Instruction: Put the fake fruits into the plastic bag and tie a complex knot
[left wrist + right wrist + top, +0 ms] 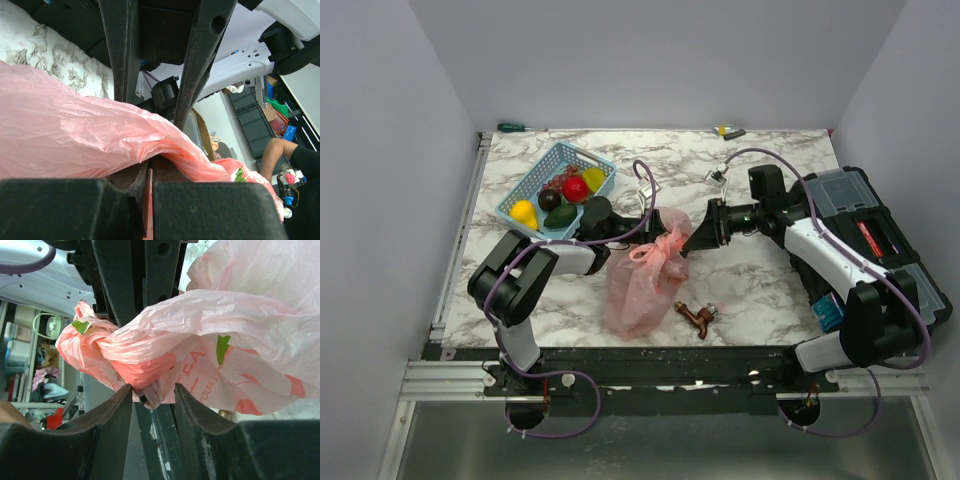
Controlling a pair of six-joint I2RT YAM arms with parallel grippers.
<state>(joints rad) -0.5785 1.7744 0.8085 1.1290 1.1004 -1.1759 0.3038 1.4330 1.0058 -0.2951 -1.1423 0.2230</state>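
Currently the left gripper (150, 175) is pressed together, pinching a fold of the plastic bag (640, 280). The right gripper (152, 395) is closed partway around the bag's twisted neck, both fingers still apart. The neck looks knotted, hard to confirm. The bag lies mid-worktop (760, 290) between the two grippers. The fake fruits (575, 188) sit in the blue basket (588, 156), rear left, near the left arm.

A light-blue lattice basket (533, 176) sits toward the far-left corner of the marbled counter (760, 290). Along the far edge lie a green-handled screwdriver (512, 127) — left — and a small yellow-and-grey item (728, 131). A black toolbox (842, 190) lines the right edge — a small brown object (697, 317) lies by the near edge.
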